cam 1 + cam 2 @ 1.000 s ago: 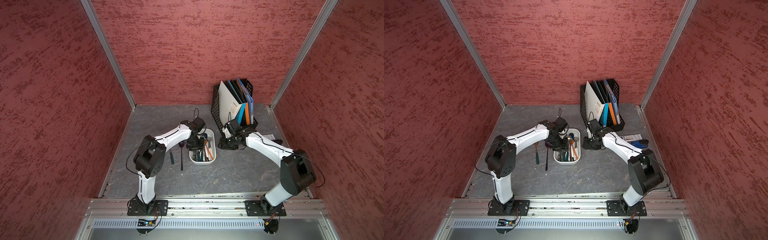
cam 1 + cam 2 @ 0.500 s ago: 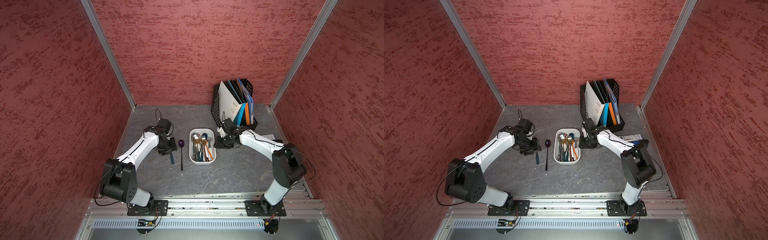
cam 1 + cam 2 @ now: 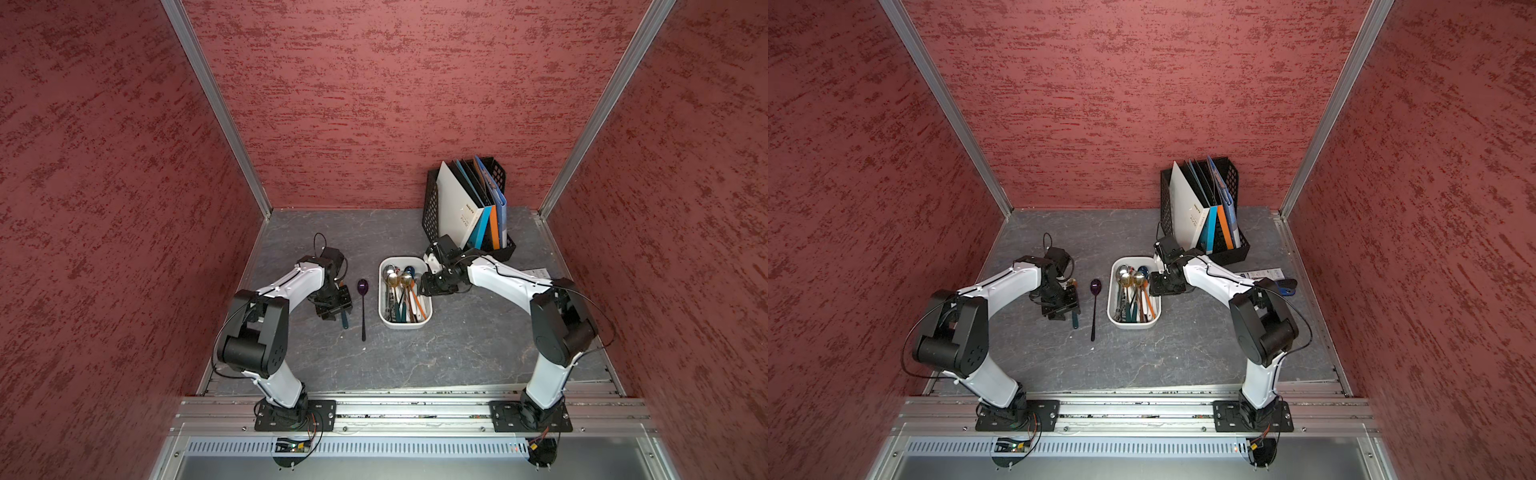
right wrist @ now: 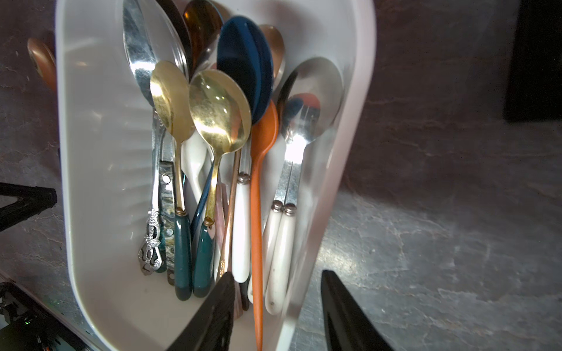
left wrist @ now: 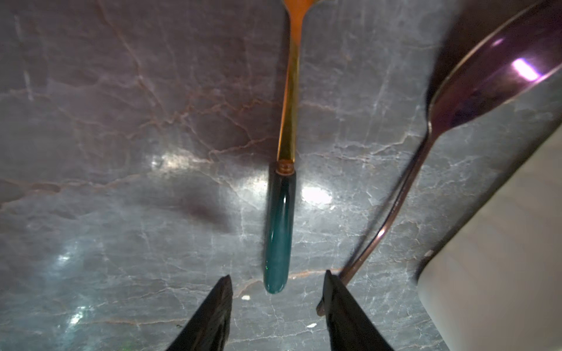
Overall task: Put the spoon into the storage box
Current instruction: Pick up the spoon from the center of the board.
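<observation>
Left arm reaches low, left fingers (image 5: 217, 307) spread empty astride the green-handled spoon (image 5: 278, 231) lying on bench (image 5: 121, 152) near storage box (image 3: 405, 325); right fingers (image 4: 343, 307) spread astride its wall.

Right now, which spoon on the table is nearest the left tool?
The green-handled spoon: its handle end aligns between the tips of the left tool; the purple spoon lies aside.

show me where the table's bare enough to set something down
Barest: the table strip between box and arm bases, and the back stretch from left wall to rack. Crowded: left gripper to box, where the green spoon and purple spoon lie; the right gripper straddles the box's wall.
</observation>
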Robot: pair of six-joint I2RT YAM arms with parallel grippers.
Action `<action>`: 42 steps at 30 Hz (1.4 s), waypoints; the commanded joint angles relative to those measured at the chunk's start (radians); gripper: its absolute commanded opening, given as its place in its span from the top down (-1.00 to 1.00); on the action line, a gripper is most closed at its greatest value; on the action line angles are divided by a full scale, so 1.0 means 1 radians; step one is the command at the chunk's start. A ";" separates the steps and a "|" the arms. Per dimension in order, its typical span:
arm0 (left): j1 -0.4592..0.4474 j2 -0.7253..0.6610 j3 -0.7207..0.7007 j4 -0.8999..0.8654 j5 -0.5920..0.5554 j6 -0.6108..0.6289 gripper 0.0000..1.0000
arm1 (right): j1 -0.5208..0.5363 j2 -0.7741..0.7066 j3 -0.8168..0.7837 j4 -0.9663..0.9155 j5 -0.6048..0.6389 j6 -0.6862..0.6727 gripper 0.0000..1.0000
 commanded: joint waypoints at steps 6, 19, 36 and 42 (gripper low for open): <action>0.005 0.099 0.000 0.065 -0.015 0.019 0.26 | 0.002 0.011 0.031 -0.010 0.010 -0.027 0.02; 0.000 0.082 -0.029 0.068 -0.032 0.025 0.92 | 0.003 -0.006 0.025 -0.011 0.006 -0.030 0.02; -0.089 -0.161 0.096 -0.105 -0.060 0.025 1.00 | 0.002 -0.118 -0.042 -0.026 0.049 -0.014 0.02; -0.174 -0.163 0.194 -0.127 -0.013 -0.007 1.00 | 0.002 -0.171 -0.083 -0.026 0.067 -0.003 0.02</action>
